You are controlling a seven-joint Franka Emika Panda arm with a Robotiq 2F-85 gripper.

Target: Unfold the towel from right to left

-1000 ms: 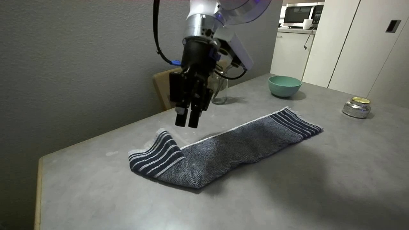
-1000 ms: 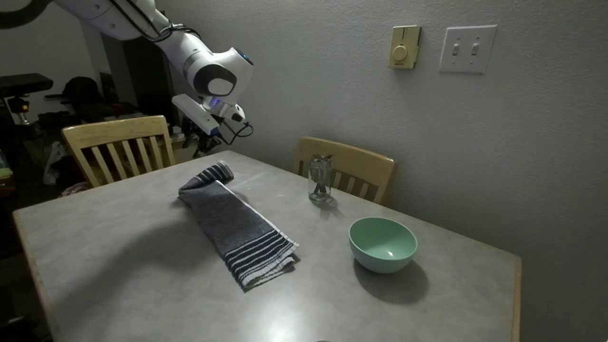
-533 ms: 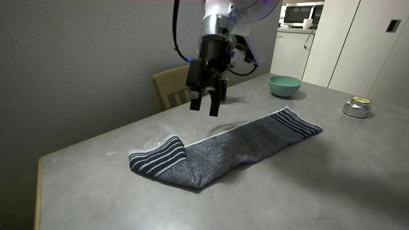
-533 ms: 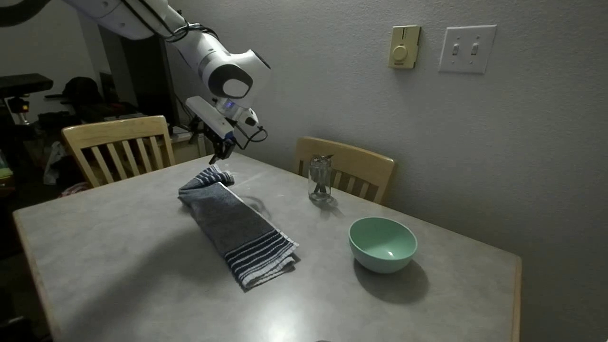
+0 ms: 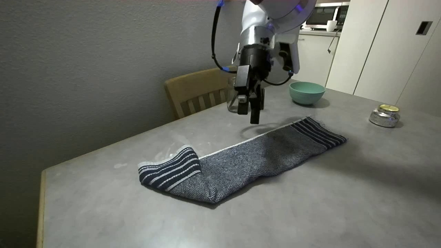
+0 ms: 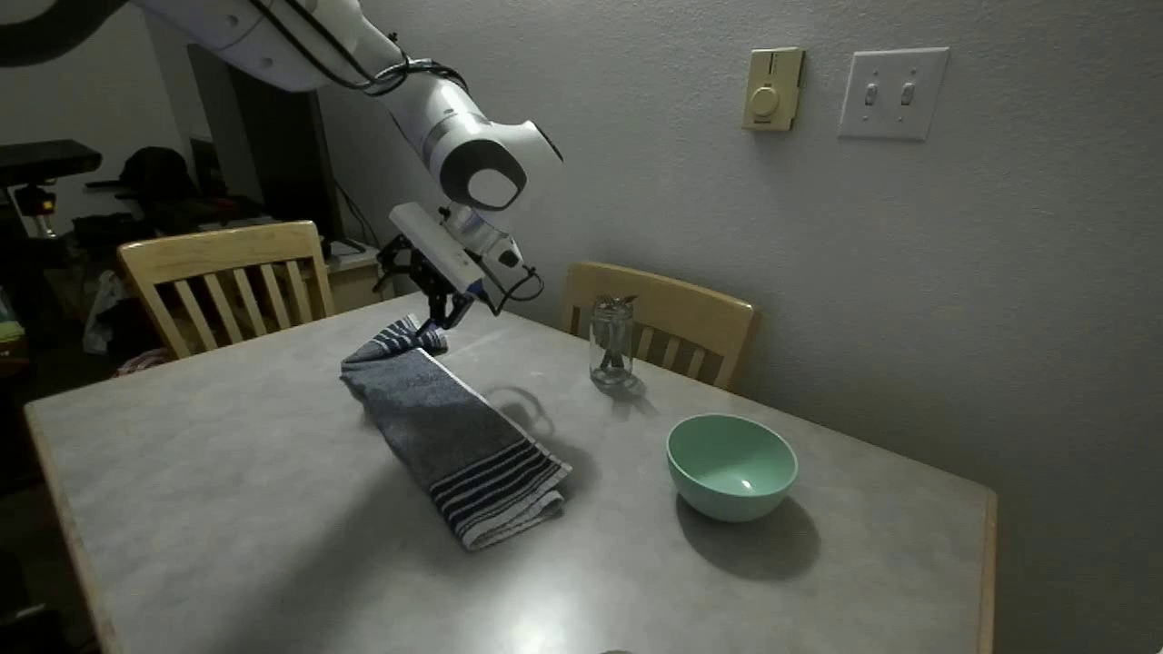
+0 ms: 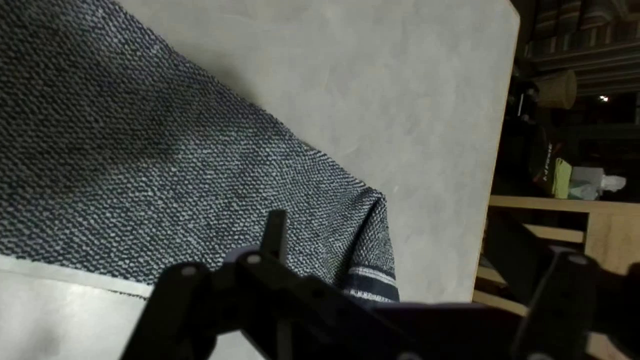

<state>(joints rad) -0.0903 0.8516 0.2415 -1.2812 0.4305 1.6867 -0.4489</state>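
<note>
One textured grey wall point(image 6: 636, 182), running along a side of the room, with tall white panels point(image 5: 406, 51) farther off in an exterior view. Beside the wall, a broad grey counter point(image 5: 293, 213), wood-edged, bright with reflected light in places. At its edges, two pale wooden chairs point(image 6: 223, 243).

On the counter, the towel point(image 5: 248, 158): dark blue-grey, long and narrow, edged in white along one side, with white stripes at both ends. Lies flat at one striped end; bends sharply near the opposite end, with the stripes turned aside. Sits lower at that turned corner than one second ago.

Then the gripper point(image 5: 249, 116), with jaws spread apart, above the counter and clear of the towel. Hangs nearer the flat striped end than half a second ago, with deeper shadow over those stripes.

Smaller again, a teal bowl point(image 5: 306, 99), in the same spot as before; a glass jar point(image 6: 598, 350) holding utensils point(image 6: 614, 356); last, a silvery jar point(image 5: 384, 119), likewise unmoved.
</note>
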